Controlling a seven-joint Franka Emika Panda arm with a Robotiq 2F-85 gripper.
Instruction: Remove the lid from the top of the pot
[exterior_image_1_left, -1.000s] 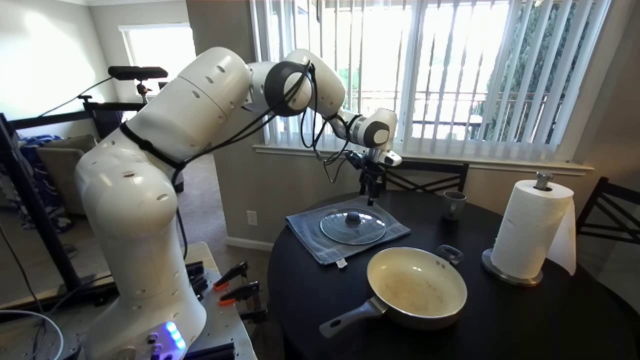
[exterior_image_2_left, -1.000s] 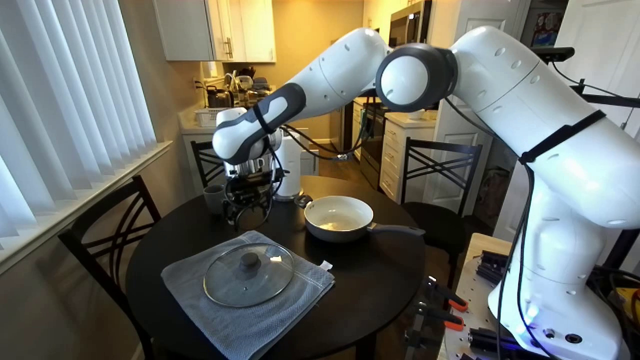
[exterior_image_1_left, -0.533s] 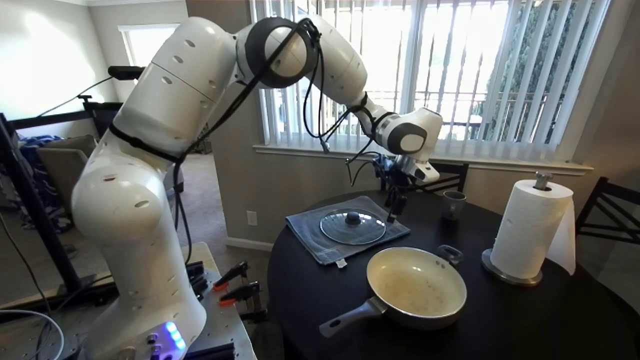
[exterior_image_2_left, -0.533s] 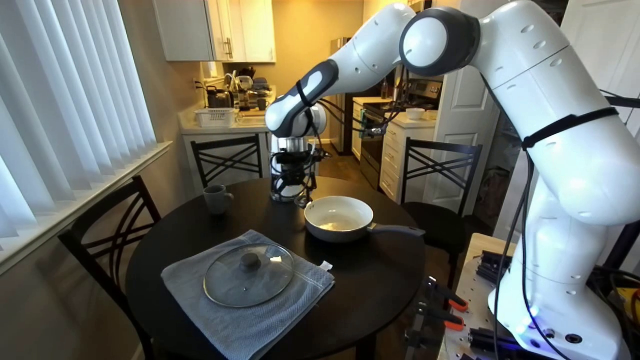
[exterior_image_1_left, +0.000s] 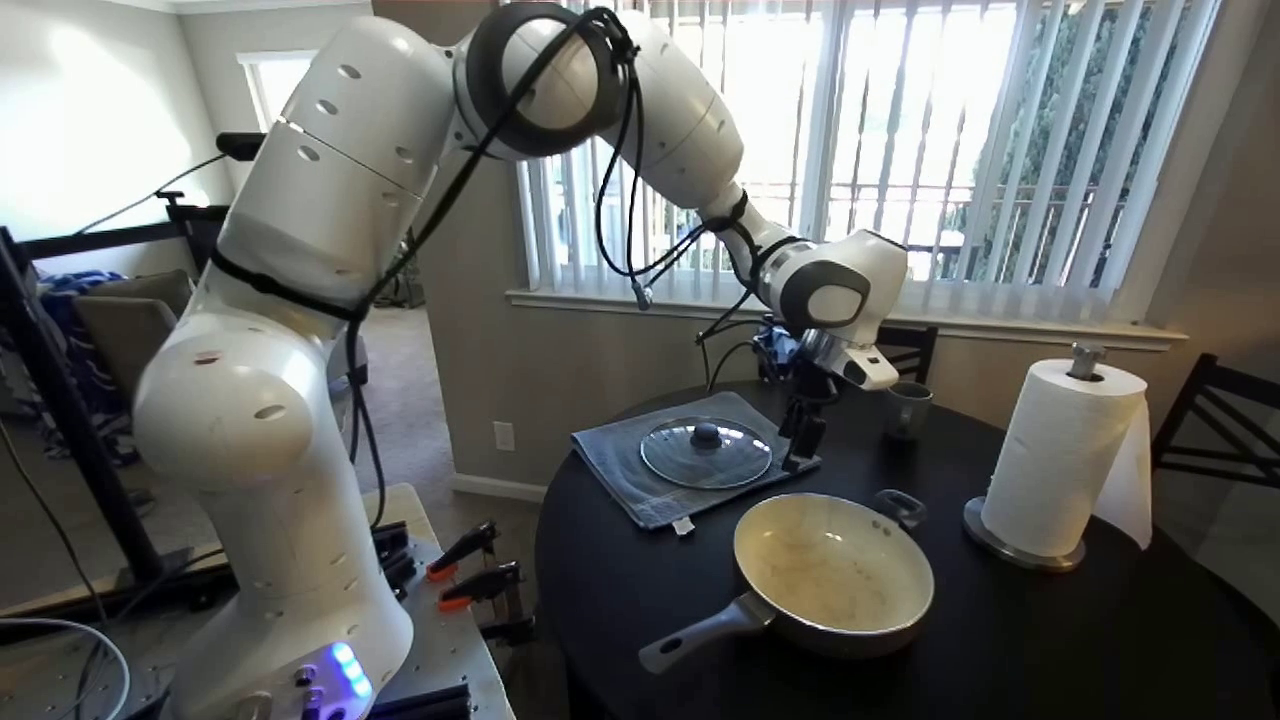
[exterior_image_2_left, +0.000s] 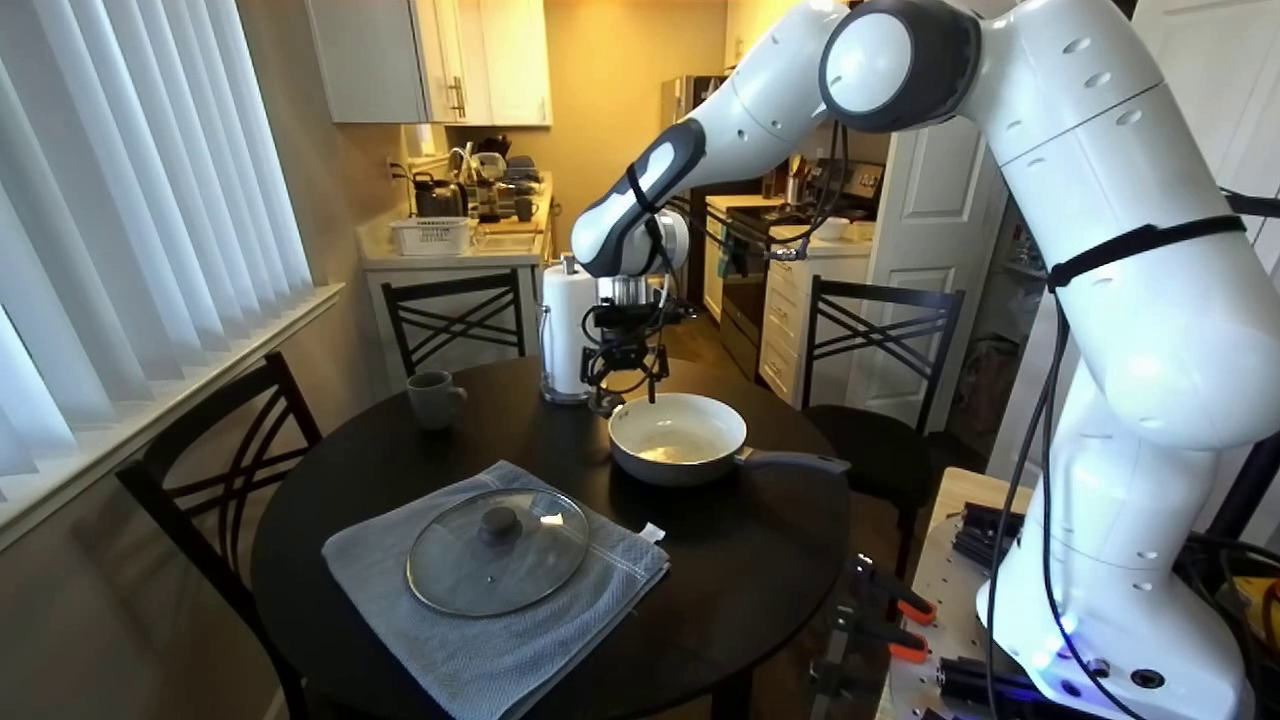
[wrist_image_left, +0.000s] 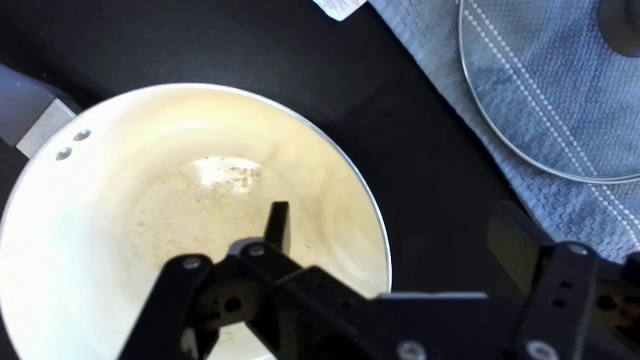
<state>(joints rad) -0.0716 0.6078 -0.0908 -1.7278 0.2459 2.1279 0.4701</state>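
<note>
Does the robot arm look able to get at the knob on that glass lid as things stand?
Likely yes, after moving across: the dark knob points up, uncovered, from the lid lying on the folded cloth, and I see nothing standing between. The jaws hang near the pot, apart and holding nothing.

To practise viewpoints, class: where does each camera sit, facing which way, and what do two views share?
In an exterior view: nearer the pot, facing the window; arm and base show.
In an exterior view: nearer the lid, facing kitchen cabinets; arm and base show.
Wrist view: on the arm, facing down over the pot; the open gripper shows.
Both exterior views share the pot, lid and mug.
</note>
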